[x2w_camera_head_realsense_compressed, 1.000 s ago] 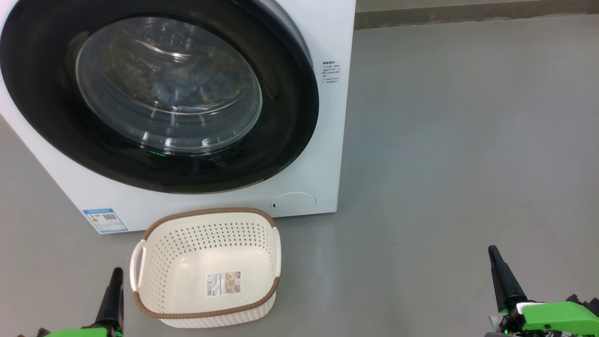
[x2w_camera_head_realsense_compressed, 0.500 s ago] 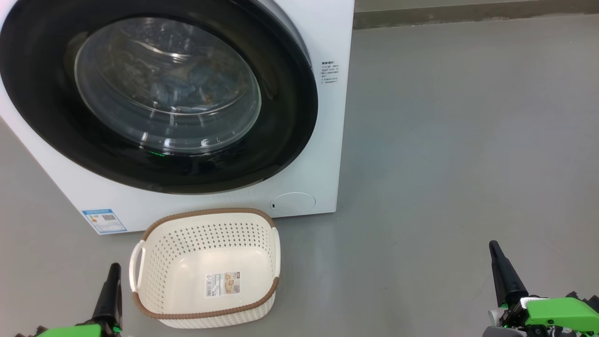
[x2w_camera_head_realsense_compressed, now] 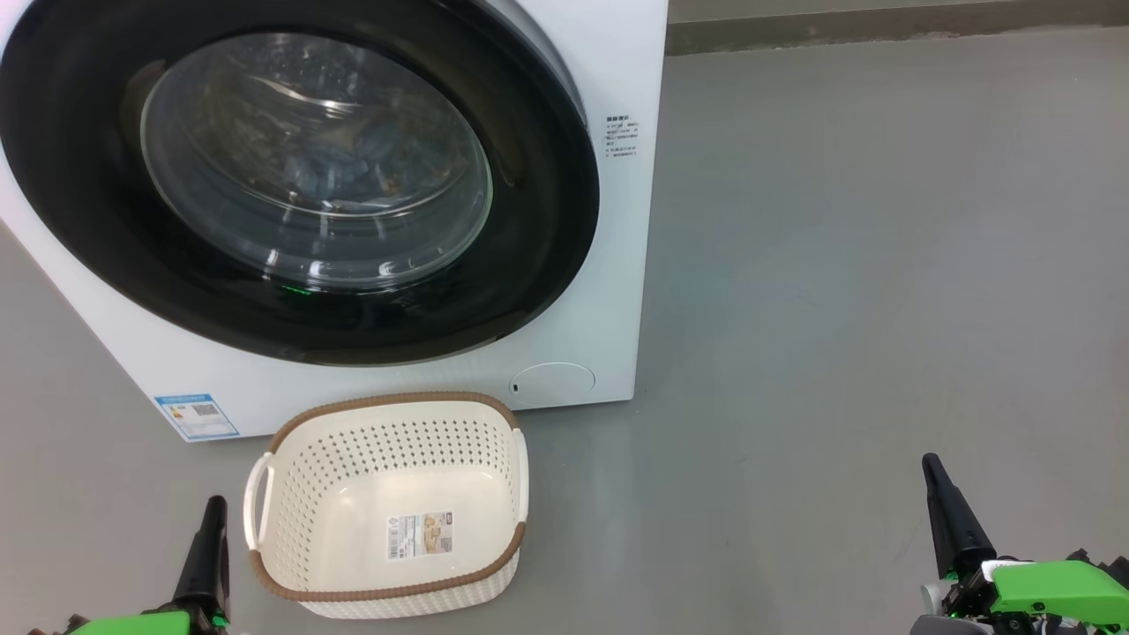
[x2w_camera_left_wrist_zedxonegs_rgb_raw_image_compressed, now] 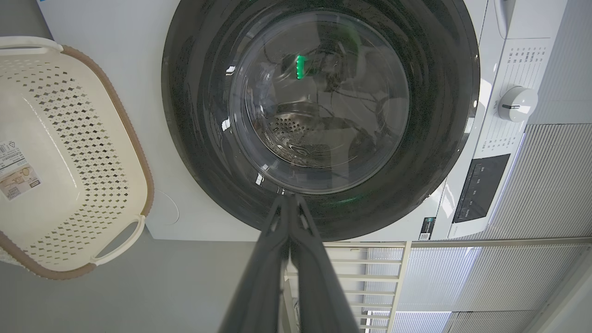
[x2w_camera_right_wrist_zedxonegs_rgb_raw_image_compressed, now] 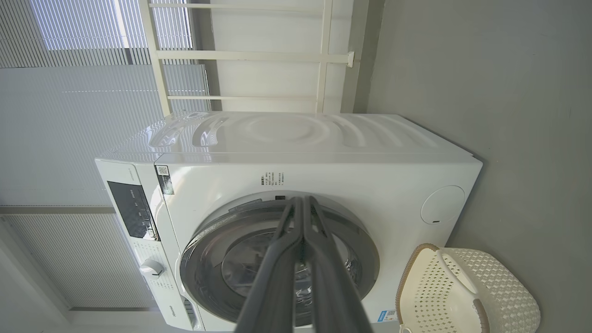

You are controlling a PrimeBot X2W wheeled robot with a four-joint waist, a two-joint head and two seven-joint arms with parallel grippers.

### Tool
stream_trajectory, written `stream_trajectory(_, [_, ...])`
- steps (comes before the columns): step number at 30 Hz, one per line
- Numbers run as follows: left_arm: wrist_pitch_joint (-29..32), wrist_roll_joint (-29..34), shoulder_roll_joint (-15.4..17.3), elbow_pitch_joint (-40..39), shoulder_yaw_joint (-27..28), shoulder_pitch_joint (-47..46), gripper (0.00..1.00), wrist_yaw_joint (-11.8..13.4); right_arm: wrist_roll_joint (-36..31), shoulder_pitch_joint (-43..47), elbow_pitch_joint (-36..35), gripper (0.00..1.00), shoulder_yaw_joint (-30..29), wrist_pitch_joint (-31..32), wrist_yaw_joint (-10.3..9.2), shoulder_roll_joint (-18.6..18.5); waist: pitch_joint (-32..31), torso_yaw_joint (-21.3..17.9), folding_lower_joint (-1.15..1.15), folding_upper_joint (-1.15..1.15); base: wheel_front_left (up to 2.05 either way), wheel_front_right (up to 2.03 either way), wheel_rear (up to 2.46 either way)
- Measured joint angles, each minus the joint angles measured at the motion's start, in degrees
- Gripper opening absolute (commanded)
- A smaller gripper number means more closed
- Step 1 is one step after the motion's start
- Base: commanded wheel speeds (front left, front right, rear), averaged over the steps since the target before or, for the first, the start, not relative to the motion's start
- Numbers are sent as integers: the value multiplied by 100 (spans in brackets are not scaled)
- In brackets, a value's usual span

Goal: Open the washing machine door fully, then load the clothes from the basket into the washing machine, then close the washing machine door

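Head view, closing stage of the task. The washing machine door (x2w_camera_head_realsense_compressed: 309,176) is seen lying flat against the front of the washing machine (x2w_camera_head_realsense_compressed: 617,265), ahead of the left pincer (x2w_camera_head_realsense_compressed: 213,510) and slightly to its right; in the right wrist view it appears flush with that front. The clothes (x2w_camera_head_realsense_compressed: 353,159) are made out as blue folds behind the glass, inside the drum. The basket (x2w_camera_head_realsense_compressed: 397,399), empty, stands just beside the left pincer on its right. Both pincers are clenched on nothing, fingertips pressed together and pointed towards the machine. The right pincer (x2w_camera_head_realsense_compressed: 930,467) is held well apart, with the machine ahead and to its left. The task is judged complete; should a final press on the door be needed, the left pincer is the nearer, the door face lying square to its fingers
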Motion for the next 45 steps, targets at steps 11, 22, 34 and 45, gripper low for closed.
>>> stream_trajectory(11, [1,0,-2,0,9,0,0,0,0,0,0,0,-11,9,0,12,0,0,0,0,0,0,0])
stream_trajectory(22, [2,1,-10,1,19,0,0,0,-1,0,1,0,-22,24,0,20,0,0,0,0,0,0,0])
stream_trajectory(34, [20,2,-40,1,30,0,0,0,-16,0,1,0,-38,26,0,27,0,0,0,0,0,0,0])
stream_trajectory(45, [51,2,-44,1,36,0,0,0,-19,0,1,0,-51,33,0,35,0,0,0,0,0,0,0])
